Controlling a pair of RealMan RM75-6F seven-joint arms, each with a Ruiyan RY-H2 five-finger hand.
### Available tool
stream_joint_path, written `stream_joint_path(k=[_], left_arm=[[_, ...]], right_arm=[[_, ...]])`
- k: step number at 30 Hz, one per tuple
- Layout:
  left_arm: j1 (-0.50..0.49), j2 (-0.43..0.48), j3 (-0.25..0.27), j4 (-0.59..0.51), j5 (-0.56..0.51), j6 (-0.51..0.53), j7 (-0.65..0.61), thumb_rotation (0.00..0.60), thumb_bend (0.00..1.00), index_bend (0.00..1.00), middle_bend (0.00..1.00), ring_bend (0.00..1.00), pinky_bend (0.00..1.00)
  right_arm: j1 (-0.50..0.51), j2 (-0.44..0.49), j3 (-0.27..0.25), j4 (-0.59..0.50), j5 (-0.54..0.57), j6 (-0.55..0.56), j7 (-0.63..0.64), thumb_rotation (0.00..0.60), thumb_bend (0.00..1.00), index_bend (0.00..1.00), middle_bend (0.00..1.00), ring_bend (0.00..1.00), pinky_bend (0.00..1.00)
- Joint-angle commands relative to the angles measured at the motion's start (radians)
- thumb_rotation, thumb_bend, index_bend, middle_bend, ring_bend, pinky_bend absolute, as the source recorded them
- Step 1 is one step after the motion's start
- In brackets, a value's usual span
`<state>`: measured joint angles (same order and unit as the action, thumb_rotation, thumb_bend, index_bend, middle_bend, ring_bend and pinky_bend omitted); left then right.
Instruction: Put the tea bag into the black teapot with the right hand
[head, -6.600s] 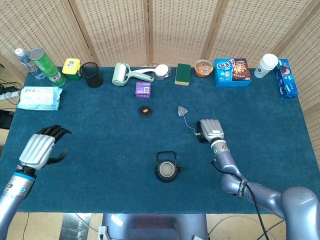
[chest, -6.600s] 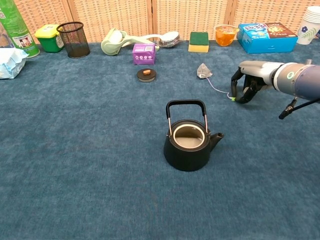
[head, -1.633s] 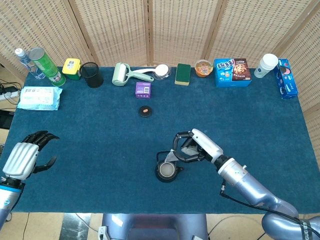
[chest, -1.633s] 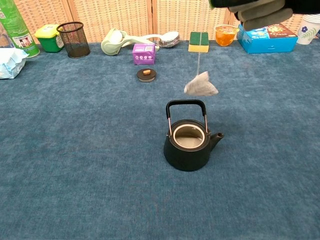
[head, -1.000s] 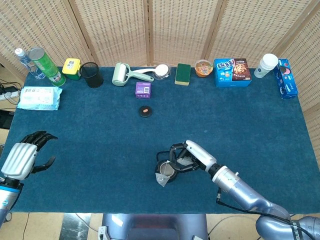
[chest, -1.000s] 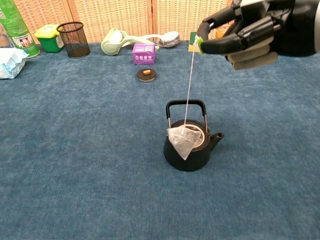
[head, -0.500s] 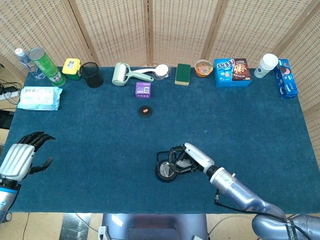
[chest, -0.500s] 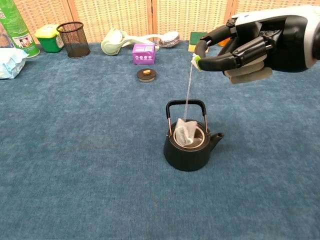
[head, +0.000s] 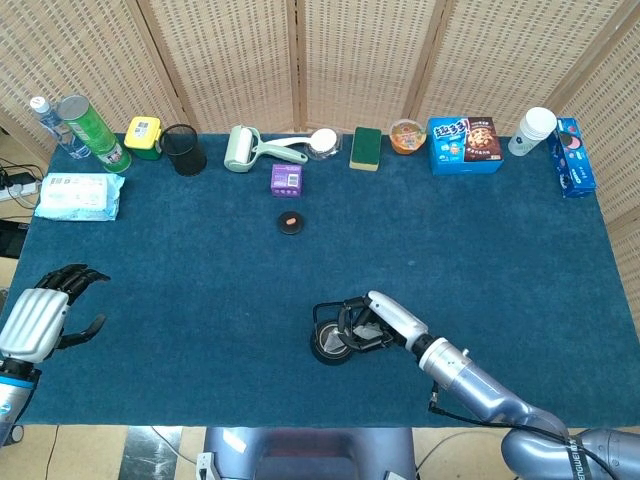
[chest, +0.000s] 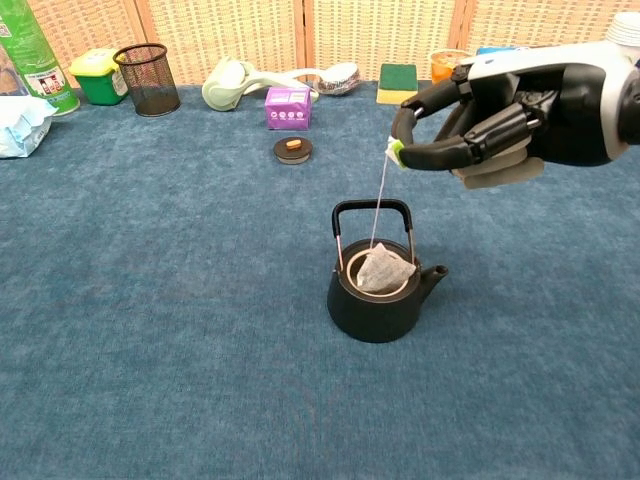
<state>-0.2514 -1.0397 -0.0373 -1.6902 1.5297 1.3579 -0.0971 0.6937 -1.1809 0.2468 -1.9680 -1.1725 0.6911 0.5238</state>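
Left hand (head: 38, 318) idle, fingers apart, holding nothing. Tea bag (chest: 384, 270) light, limp, seemingly resting in black teapot (chest: 375, 300) mouth. Best held by string tag, pinched in right hand (chest: 490, 110).

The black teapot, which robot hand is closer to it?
Right. The right robot hand hangs just above the black teapot, pinching the tea bag string. The left robot hand is far off at the table's left edge.
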Motion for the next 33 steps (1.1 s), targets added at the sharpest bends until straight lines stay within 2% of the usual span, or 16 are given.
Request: stream_joint_path(k=[1, 8, 17, 23, 33], left_arm=[[0.000, 0.000, 0.001, -0.002, 0.002, -0.001, 0.001, 0.600, 0.37, 0.27, 0.28, 0.16, 0.20], [-0.002, 0.000, 0.001, -0.006, 0.000, -0.007, 0.009, 0.600, 0.37, 0.27, 0.28, 0.16, 0.20], [-0.009, -0.005, 0.000, -0.009, 0.004, -0.016, 0.018, 0.600, 0.37, 0.27, 0.28, 0.16, 0.20], [-0.012, -0.006, -0.003, -0.014, 0.001, -0.019, 0.025, 0.600, 0.37, 0.27, 0.28, 0.16, 0.20], [-0.020, -0.002, -0.009, -0.033, 0.001, -0.023, 0.046, 0.600, 0.37, 0.27, 0.28, 0.16, 0.20]], right_arm=[[0.004, -0.014, -0.013, 0.016, 0.010, -0.002, -0.020, 0.600, 0.53, 0.73, 1.00, 1.00, 1.00], [-0.001, -0.021, -0.034, 0.062, 0.061, 0.018, -0.072, 0.600, 0.53, 0.73, 1.00, 1.00, 1.00], [-0.024, 0.005, -0.067, 0.087, 0.075, 0.020, -0.109, 0.600, 0.53, 0.73, 1.00, 1.00, 1.00], [-0.026, 0.033, -0.084, 0.123, 0.054, -0.022, -0.108, 0.600, 0.51, 0.71, 1.00, 1.00, 1.00], [-0.031, 0.061, -0.098, 0.169, -0.058, -0.052, -0.089, 0.600, 0.55, 0.32, 1.00, 1.00, 1.00]])
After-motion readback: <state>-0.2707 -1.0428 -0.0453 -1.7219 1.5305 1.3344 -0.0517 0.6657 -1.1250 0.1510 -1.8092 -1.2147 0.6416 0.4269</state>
